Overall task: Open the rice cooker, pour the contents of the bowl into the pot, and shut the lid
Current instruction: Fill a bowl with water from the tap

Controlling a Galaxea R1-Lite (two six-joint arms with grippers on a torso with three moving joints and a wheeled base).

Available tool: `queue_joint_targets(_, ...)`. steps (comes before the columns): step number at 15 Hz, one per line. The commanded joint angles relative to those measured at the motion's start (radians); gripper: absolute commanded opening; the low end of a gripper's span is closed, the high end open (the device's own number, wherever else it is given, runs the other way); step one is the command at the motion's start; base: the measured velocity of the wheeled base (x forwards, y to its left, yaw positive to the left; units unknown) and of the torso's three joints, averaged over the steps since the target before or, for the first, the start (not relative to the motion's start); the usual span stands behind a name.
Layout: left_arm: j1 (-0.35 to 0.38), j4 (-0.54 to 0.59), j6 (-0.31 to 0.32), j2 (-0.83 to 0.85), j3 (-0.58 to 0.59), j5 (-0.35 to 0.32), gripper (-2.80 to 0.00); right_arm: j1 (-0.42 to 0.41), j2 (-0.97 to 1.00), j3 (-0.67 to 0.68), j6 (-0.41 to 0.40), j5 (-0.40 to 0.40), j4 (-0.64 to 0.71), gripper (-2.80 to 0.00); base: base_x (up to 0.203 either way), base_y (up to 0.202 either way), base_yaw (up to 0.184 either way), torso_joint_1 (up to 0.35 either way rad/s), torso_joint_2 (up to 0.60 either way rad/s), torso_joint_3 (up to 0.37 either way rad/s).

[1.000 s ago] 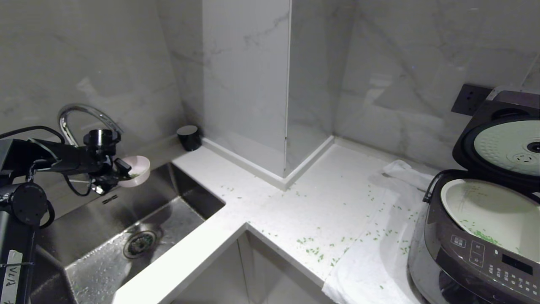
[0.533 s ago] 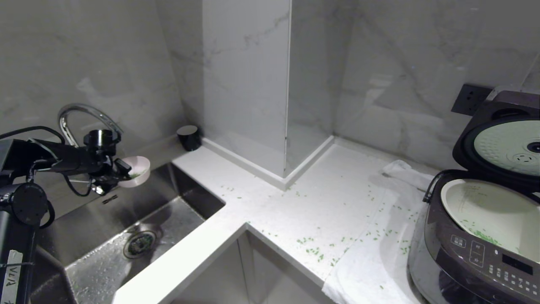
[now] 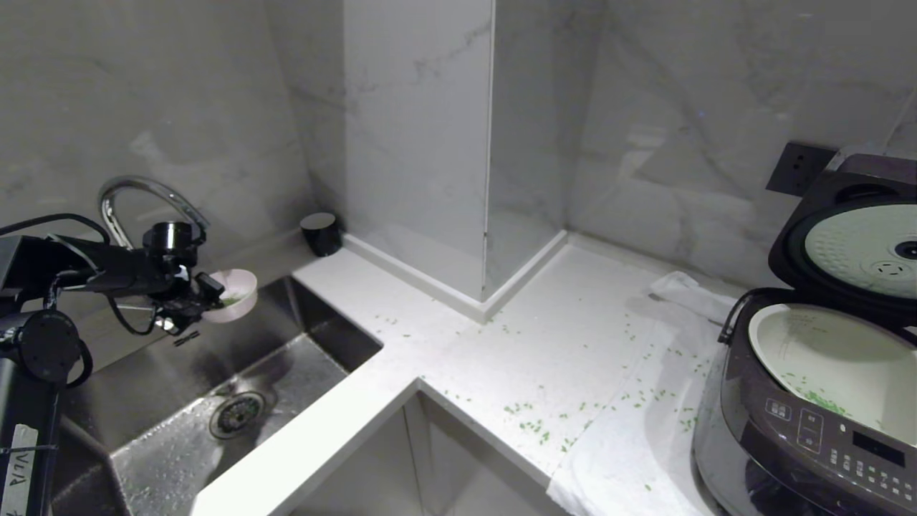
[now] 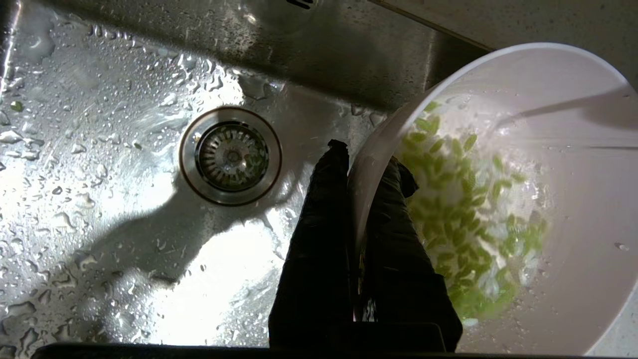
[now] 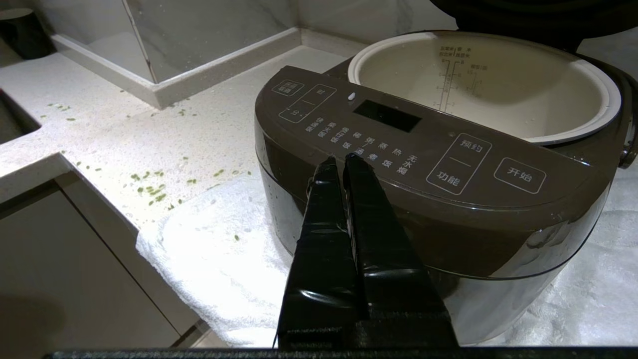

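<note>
the left claw [image 4: 356, 174] pinches the bowl's [image 3: 235, 292] rim over the sink [image 3: 179, 387], at nine o'clock; green bits [image 4: 463, 214], seemingly wet, cling inside. the right claw [image 5: 341, 162], pressed together, hangs before the open rice cooker [image 3: 809, 408] at four o'clock.

One rice cooker [image 3: 824, 401], one bowl [image 3: 238, 294], one sink [image 3: 179, 401], perhaps one cup [image 3: 321, 233].

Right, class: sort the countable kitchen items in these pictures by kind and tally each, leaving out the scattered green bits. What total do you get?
Cookers: 1, the rice cooker
Bowls: 1, the bowl
Cups: 1, the black cup
Taps: 1, the tap
Towels: 1, the white towel
Wall sockets: 1, the socket
Sinks: 1, the sink
Total: 7
</note>
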Motion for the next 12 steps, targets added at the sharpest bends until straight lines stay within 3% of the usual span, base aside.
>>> queue_joint_targets(1, 0.002, 0.001, -0.004, -0.002, -0.003, 0.002, -2.8, 0.0, 0.0, 0.002, 0.0, 0.0, -0.001, -2.8, 0.0, 0.0, 0.0, 0.0, 0.0, 0.0)
queue_joint_targets(12, 0.004, -0.006, -0.007, -0.002, -0.005, 0.002, -2.8, 0.0, 0.0, 0.002, 0.0, 0.0, -0.001, -2.8, 0.0, 0.0, 0.0, 0.0, 0.0, 0.0)
